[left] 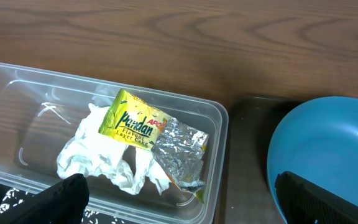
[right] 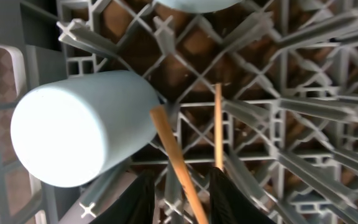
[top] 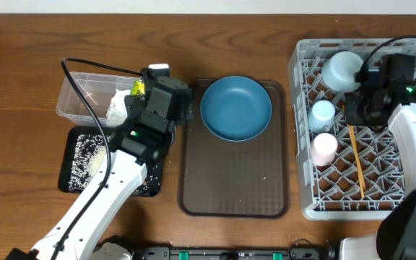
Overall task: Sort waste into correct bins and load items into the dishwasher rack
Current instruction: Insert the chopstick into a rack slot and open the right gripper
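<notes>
In the left wrist view the clear tub [left: 219,134] holds the crumpled white napkin [left: 98,155] and the yellow-green snack packet [left: 132,121] with its foil torn open. My left gripper [left: 185,211] hangs wide open over the tub's near wall, with nothing between its fingers. The dark-blue bowl [top: 235,108] lies on the brown tray [top: 233,180]. In the grey rack [top: 302,144] sit another bowl [top: 341,68], the light-blue cup [top: 323,113], the pink cup [top: 324,148] and the chopsticks [top: 356,159]. My right gripper [right: 185,199] stands open low over the rack. One chopstick [right: 173,158] runs loose between its fingers.
The shallow black tray [top: 74,180], strewn with white rice grains, lies in front of the clear tub. My left arm [top: 132,148] stretches across the black tray's right end. The rack's pegs [right: 303,106] stand close round the right fingers.
</notes>
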`<state>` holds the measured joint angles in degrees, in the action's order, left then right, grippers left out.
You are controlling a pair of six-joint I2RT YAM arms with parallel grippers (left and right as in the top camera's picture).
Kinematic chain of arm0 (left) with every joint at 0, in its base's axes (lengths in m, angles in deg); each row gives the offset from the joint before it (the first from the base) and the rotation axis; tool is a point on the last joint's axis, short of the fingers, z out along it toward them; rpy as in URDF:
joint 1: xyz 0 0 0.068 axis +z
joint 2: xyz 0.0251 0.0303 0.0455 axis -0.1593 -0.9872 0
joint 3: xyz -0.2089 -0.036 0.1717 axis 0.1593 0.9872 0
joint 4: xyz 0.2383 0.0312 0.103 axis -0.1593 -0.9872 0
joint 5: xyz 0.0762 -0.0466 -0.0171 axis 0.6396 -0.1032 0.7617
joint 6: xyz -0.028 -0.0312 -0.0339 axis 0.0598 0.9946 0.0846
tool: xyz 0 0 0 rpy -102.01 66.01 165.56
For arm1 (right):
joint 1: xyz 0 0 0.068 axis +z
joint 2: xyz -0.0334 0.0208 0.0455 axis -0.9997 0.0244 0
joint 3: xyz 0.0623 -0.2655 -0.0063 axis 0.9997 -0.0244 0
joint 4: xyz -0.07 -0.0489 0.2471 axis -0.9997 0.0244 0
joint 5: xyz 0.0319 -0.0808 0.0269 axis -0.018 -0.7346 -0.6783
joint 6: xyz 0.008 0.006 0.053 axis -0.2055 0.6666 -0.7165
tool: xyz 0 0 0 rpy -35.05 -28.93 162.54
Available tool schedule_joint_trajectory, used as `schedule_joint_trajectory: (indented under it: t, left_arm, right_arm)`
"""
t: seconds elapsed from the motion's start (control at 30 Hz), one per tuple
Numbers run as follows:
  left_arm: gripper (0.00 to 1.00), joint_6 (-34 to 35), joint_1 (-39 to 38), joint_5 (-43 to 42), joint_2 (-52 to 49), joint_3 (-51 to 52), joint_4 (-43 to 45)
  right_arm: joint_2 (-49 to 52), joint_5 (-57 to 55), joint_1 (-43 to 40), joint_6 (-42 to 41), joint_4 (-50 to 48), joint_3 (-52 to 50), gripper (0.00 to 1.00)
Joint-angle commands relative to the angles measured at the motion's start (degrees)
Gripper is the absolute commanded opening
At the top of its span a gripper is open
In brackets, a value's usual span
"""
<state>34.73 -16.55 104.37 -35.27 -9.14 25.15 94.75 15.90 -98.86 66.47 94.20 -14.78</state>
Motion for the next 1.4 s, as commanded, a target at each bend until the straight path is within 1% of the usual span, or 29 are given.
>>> schedule_joint_trajectory:
  t: [0.0,0.27,0.33,0.4,0.43,0.47,0.73,0.77,0.8,0.83,0.87,0.93,1.1,1.23,1.37]
  left_arm:
    - [0.99,-0.5,0.02,1.33,0.28,-0.07,-0.13]
    - [0.98,-0.5,0.02,1.36,0.28,-0.07,-0.15]
    - [0.99,-0.5,0.02,1.36,0.28,-0.07,-0.13]
    - [0.99,-0.5,0.02,1.36,0.28,-0.07,-0.15]
    - [0.99,-0.5,0.02,1.36,0.28,-0.07,-0.13]
    - [0.98,-0.5,0.02,1.33,0.28,-0.07,-0.13]
    - [0.99,-0.5,0.02,1.36,0.28,-0.07,-0.13]
    - [0.98,-0.5,0.02,1.36,0.28,-0.07,-0.13]
    - [0.98,-0.5,0.02,1.36,0.28,-0.07,-0.15]
    - [0.99,-0.5,0.02,1.36,0.28,-0.07,-0.13]
    - [0.99,-0.5,0.02,1.33,0.28,-0.07,-0.15]
    - [0.99,-0.5,0.02,1.36,0.28,-0.07,-0.13]
    - [0.99,-0.5,0.02,1.36,0.28,-0.07,-0.15]
    - [0.99,-0.5,0.02,1.33,0.28,-0.07,-0.15]
    - [0.98,-0.5,0.02,1.36,0.28,-0.07,-0.15]
  right_arm:
    - [1.27,2.36,-0.26,0.04,-0.37,-0.37,0.29]
    - [4.5,2.05,-0.28,0.04,-0.48,-0.52,0.3]
    - [5.51,2.08,-0.28,0.02,-0.74,-0.52,0.29]
    - [5.97,2.03,-0.28,0.04,-0.94,-0.52,0.15]
    - [5.97,2.03,-0.28,0.04,-1.07,-0.52,0.05]
    - [5.95,1.97,-0.28,0.04,-1.16,-0.5,0.01]
    - [4.39,-0.26,-0.76,0.0,-1.29,-0.42,0.01]
    - [4.35,-0.2,-0.96,0.0,-1.31,-0.42,0.09]
    - [4.35,0.0,-1.05,-0.02,-1.31,-0.42,0.14]
    - [4.37,0.15,-1.07,0.0,-1.31,-0.42,0.22]
    - [4.37,0.15,-1.07,0.0,-1.33,-0.42,0.25]
    - [4.35,0.09,-1.09,0.02,-1.55,-0.42,0.25]
    - [4.31,0.13,-1.84,-0.02,0.76,2.43,0.21]
    - [4.31,0.11,-2.21,0.0,3.85,5.55,0.1]
    - [4.35,-0.13,-2.34,0.02,3.72,5.05,0.03]
